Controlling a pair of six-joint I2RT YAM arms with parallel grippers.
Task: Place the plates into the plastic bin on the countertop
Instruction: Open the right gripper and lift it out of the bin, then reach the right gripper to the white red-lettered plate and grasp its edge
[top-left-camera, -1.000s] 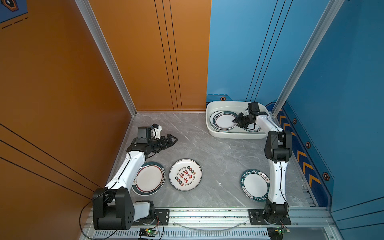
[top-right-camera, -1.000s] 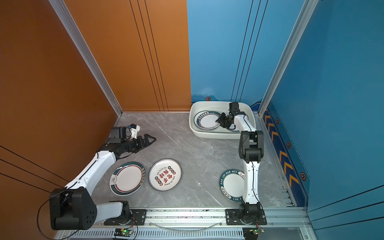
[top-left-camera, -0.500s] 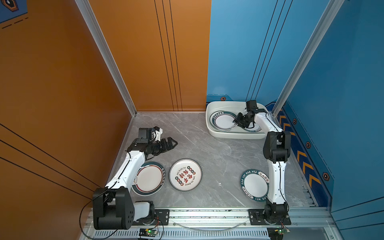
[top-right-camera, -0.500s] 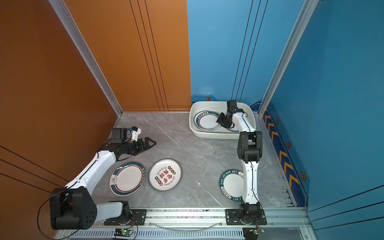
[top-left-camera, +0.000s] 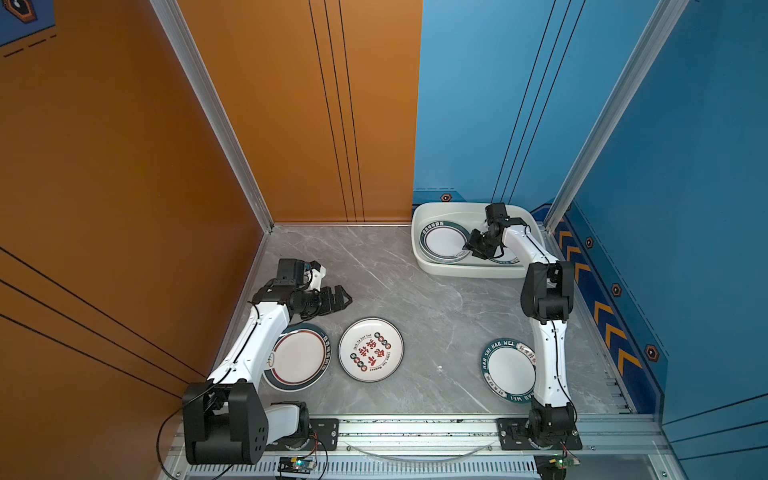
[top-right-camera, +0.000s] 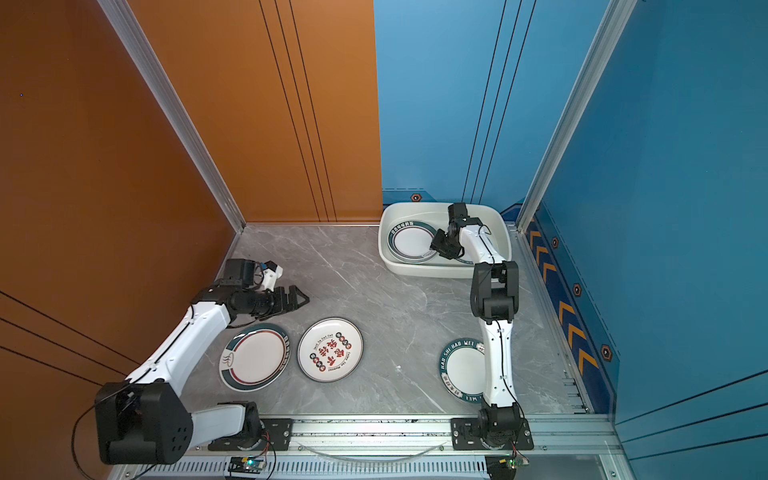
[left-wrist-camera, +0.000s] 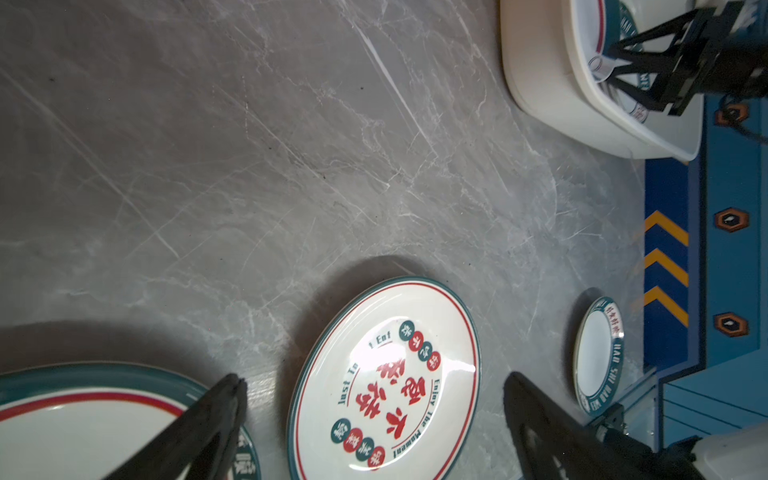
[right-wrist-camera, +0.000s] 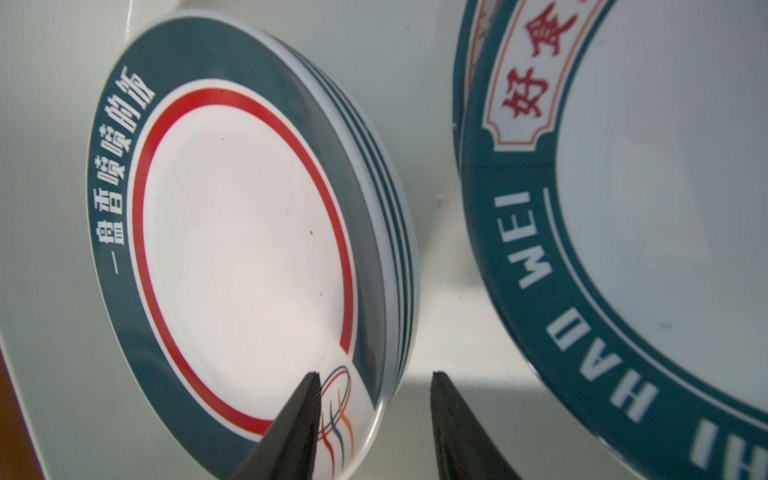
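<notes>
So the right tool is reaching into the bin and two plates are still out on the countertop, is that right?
Only the count is wrong. Both top views show three plates on the countertop: the red-ringed plate, the red-character plate and the HAO WEI plate. The right tool is in the bin.

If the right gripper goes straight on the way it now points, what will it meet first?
Probably the stack of plates in the plastic bin: one finger of the right gripper sits over its top plate's edge, the other over bare bin floor. Depth is unclear.
</notes>
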